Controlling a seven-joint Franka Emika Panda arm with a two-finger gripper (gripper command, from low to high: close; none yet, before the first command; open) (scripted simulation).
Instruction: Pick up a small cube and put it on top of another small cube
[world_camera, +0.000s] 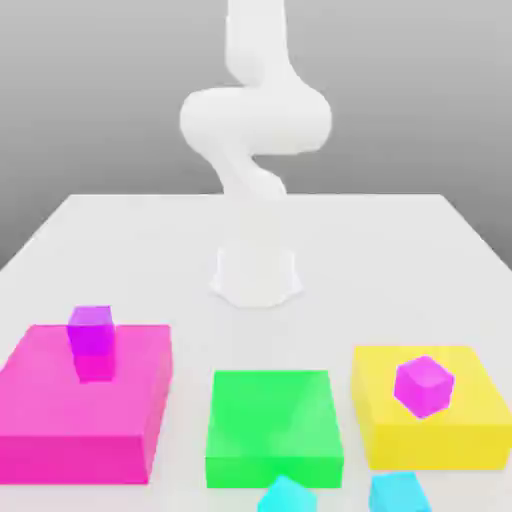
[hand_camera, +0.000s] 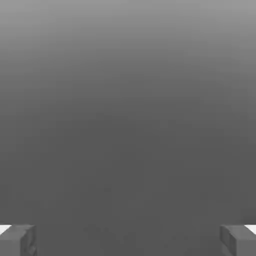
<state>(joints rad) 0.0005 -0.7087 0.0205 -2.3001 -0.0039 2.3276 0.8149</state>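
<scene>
Gripper fingers (hand_camera: 128, 240) stand wide apart in the hand view with nothing between them, a pose that would suit an approach to a cube. White and jointed, the robot arm (world_camera: 262, 110) rises from its base (world_camera: 256, 275) at the centre of the exterior view and runs out through the top edge, well above the blocks, which likely leaves room to choose a path down. Small cubes, the things to be stacked, are spread across the lower part of that view. At the lower left, a purple cube (world_camera: 92, 330) stands over a darker pink patch (world_camera: 95, 367) on a wide pink block (world_camera: 80, 410); whether that patch is a second cube beneath it, I cannot tell. At the lower right, a magenta cube (world_camera: 424, 386) sits turned cornerwise on a yellow block (world_camera: 435, 445), so a grasp would probably need the wrist twisted to meet its flat sides. Along the bottom edge, one cyan cube (world_camera: 287, 497) is just in front of a green block (world_camera: 274, 425), and another cyan cube (world_camera: 399, 493) is farther right; the frame cuts both off. Which cube is meant to be lifted remains unclear.
</scene>
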